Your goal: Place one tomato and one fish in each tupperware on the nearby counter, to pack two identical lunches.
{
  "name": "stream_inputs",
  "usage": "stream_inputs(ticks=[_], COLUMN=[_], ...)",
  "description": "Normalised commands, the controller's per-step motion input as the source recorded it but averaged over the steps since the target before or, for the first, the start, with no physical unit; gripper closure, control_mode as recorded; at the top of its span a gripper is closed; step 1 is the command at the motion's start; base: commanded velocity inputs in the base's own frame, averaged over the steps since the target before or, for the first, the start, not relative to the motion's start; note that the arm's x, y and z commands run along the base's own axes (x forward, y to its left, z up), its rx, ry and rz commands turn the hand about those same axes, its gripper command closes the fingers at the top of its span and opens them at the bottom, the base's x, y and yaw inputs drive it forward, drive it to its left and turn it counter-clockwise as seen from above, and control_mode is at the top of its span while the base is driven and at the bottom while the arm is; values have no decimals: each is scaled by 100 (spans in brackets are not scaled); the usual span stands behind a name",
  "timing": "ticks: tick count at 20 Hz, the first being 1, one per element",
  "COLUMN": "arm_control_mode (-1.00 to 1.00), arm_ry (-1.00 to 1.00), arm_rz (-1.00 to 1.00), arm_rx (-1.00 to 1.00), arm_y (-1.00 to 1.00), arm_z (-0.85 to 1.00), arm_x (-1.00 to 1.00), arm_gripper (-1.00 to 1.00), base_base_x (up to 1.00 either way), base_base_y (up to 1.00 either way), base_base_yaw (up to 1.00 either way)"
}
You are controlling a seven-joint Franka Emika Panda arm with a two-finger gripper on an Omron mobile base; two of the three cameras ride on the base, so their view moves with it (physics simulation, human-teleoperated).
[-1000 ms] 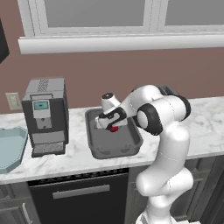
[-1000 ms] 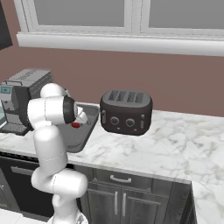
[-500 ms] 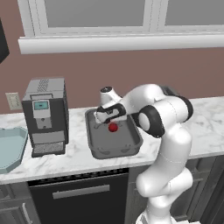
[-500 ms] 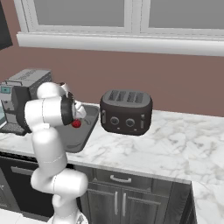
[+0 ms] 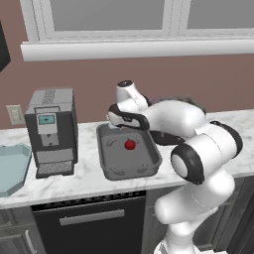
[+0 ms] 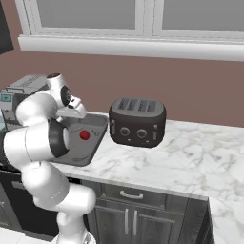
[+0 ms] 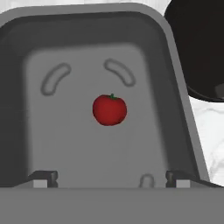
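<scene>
Resting in one dark grey tupperware, one tomato; end effector spread apart.

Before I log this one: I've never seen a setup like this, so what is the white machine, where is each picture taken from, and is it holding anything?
The white machine is a robot arm with a two-finger gripper, standing at a marble counter in a rendered kitchen. Two pictures come from cameras on its base, behind it to its left and right. The third comes from a camera on the hand, looking down along the fingers.

On the counter sit a dark grey tupperware, a pale blue tupperware at the far left, a coffee machine and a dark toaster. One tomato lies loose in the grey tray. The gripper hovers above it, jaws wide apart and holding nothing.
</scene>
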Motion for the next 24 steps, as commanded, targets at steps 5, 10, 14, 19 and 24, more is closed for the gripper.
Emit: stream_inputs(ticks=[5, 10, 14, 19, 24], arm_control_mode=[-100, -100, -100, -100, 100], arm_ry=[-8, -14, -19, -15, 0], arm_rz=[0, 0, 0, 1, 0], arm_rx=[13, 8, 7, 6, 0], arm_y=[0, -8, -21, -16, 0], arm_z=[100, 75, 45, 19, 0], arm_x=[-100, -100, -100, -100, 0], arm_gripper=[-100, -100, -100, -100, -100], base_base_x=[0, 0, 0, 0, -100], base_base_y=[0, 0, 0, 0, 0], base_base_yaw=[0, 0, 0, 0, 15])
